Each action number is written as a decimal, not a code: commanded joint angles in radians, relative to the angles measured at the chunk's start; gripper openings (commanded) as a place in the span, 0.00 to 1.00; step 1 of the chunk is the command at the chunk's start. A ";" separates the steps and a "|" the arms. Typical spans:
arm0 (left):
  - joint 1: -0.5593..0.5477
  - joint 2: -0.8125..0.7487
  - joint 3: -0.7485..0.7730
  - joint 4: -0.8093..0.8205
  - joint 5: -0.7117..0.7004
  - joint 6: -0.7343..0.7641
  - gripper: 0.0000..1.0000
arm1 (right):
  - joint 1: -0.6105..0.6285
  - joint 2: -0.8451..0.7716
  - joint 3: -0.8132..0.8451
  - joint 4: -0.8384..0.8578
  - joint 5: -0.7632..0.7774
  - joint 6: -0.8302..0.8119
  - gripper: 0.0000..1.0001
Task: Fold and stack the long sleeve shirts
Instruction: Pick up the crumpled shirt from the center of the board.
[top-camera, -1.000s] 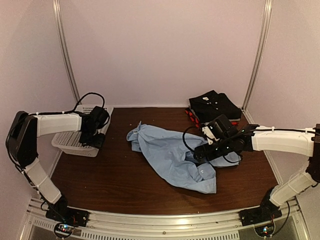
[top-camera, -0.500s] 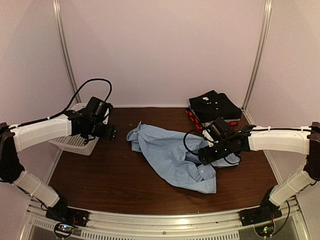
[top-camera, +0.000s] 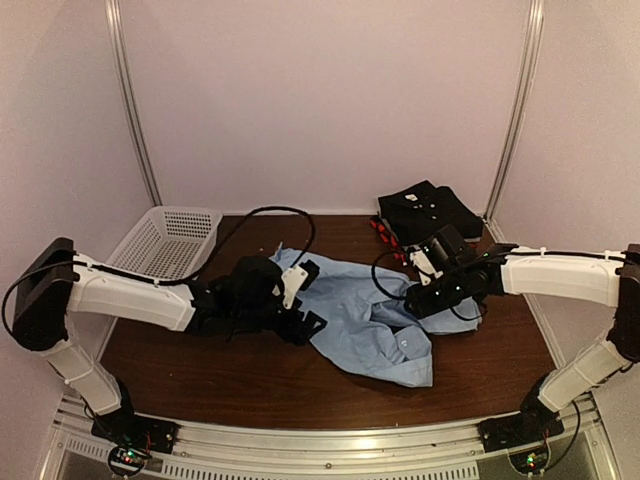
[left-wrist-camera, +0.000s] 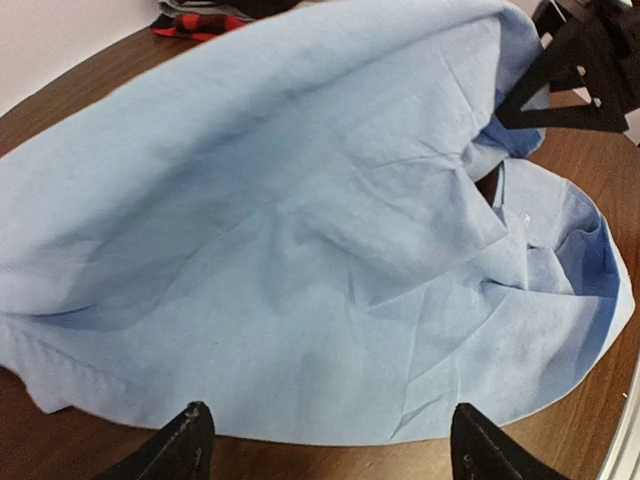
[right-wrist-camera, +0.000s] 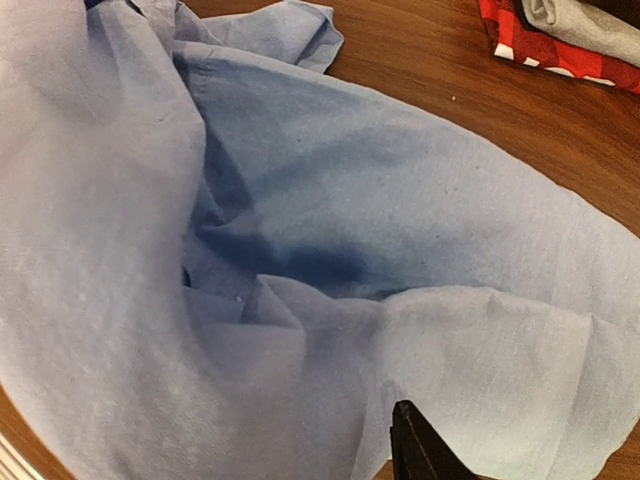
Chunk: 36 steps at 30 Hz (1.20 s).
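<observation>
The light blue shirt (top-camera: 372, 330) lay crumpled at the centre of the top view, lower left of the folded stack (top-camera: 430, 212); thin, limp and light, it would likely sag and bunch, so a hem or shoulder seam looked the surest hold. The left gripper (left-wrist-camera: 335, 452) hung with jaws spread at its left edge. The right gripper (top-camera: 420, 297) sat on its right side, its grip impossible to tell.

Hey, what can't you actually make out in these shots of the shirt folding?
- Right claw grip: in right wrist view the shirt hides all but one finger; overhead too small.
- Light blue shirt sleeves: buried in its own folds, every view.
- Folded stack lower shirts: black shirt covers them overhead.
</observation>
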 joint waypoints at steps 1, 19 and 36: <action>-0.096 0.145 0.116 0.188 -0.071 0.076 0.84 | -0.040 -0.027 -0.007 0.053 -0.128 0.001 0.39; -0.154 0.516 0.380 0.333 -0.280 0.497 0.68 | -0.121 -0.063 -0.060 0.101 -0.311 0.012 0.10; -0.153 0.332 0.300 0.116 -0.213 0.510 0.00 | -0.127 -0.064 -0.066 0.092 -0.294 0.004 0.15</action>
